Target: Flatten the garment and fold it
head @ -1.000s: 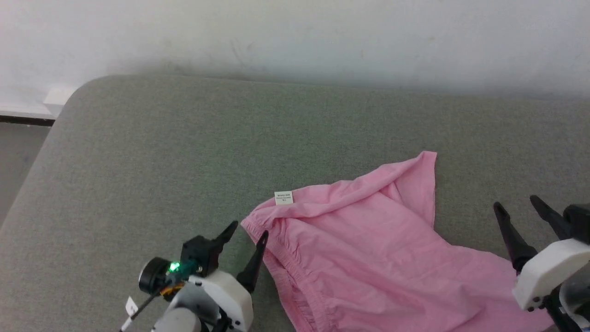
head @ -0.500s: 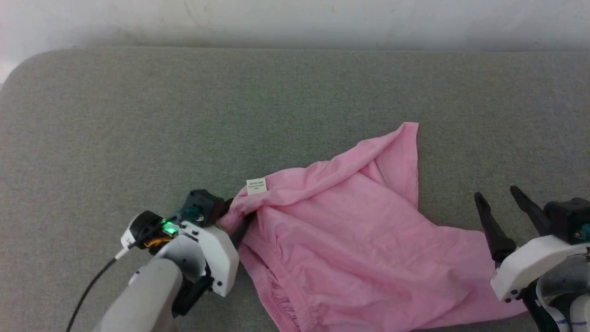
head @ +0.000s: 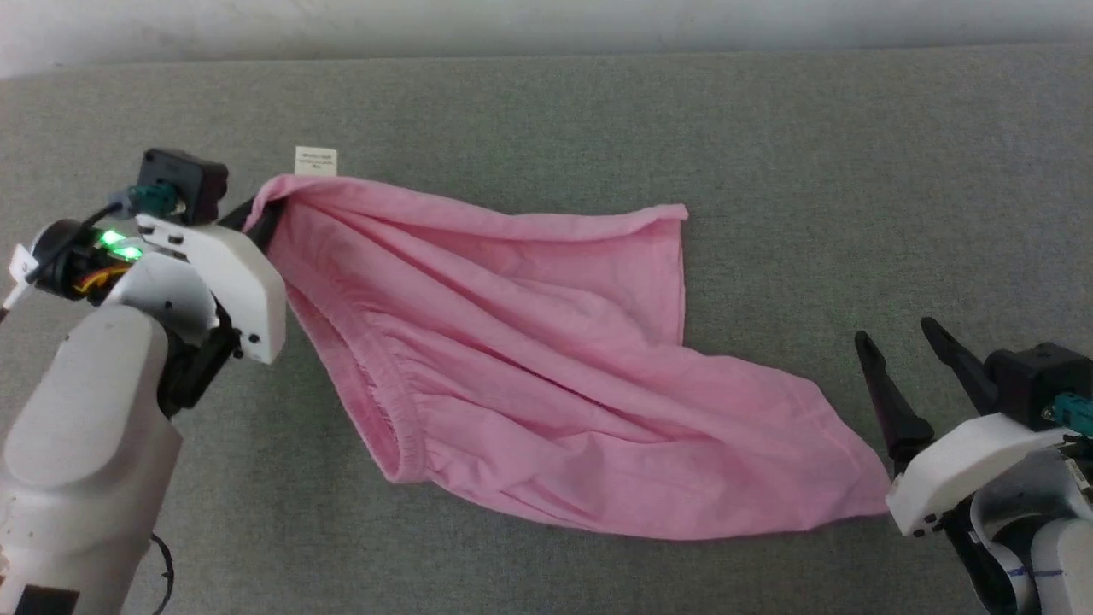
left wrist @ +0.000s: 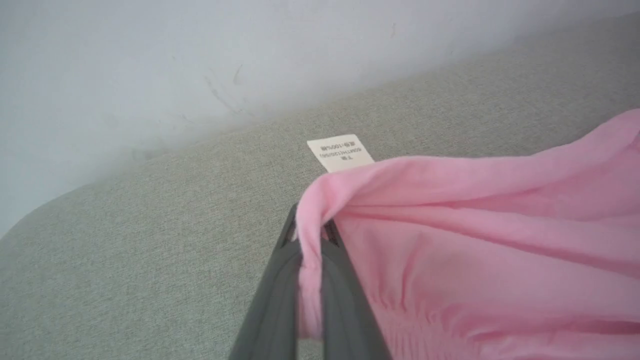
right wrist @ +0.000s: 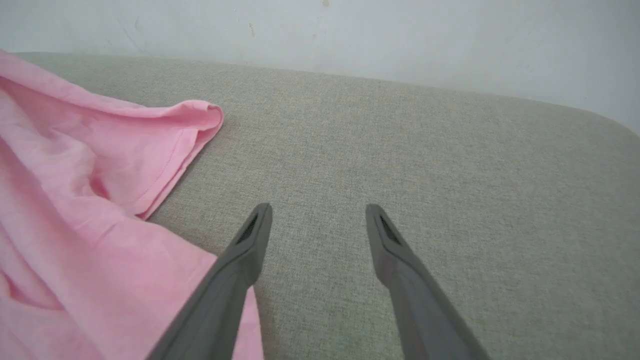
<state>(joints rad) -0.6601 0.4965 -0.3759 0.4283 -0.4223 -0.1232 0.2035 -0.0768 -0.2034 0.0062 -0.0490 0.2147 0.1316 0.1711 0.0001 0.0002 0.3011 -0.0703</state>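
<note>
Grey woven padded surface (head: 546,111), pale wall (head: 546,21) along the far edge. The garment (head: 529,359) lies mid-surface: pink, stretched in a slanted band from far left to near right. Left gripper (head: 260,220) is clamped on the far-left corner of the waistband (head: 376,410), right under the white tag (head: 315,161). The left wrist view confirms cloth pinched between both fingers, bunched and raised a little off the surface. Right gripper (head: 895,333) sits near right, fingers spread, holding nothing, just beside the garment's near-right hem corner. In the right wrist view its left finger is at the cloth's edge; touching or not, cannot tell.

Change: a second ago the left gripper stood open beside that waistband corner, and half a second ago it was still open around it. Now the corner has been dragged left and farther away. The cloth, then heaped with a flap turned over, is drawn out longer, with creases running from the grip. The head camera shifted too, so part of the apparent move is the view. The right gripper looks much the same relative to the hem.

Judgement: flattening is under way, not done. The waistband curls in a loop at near left, and there are creases throughout. A likely next move is the right gripper taking the hem corner to pull against the left. Folding not begun.
</note>
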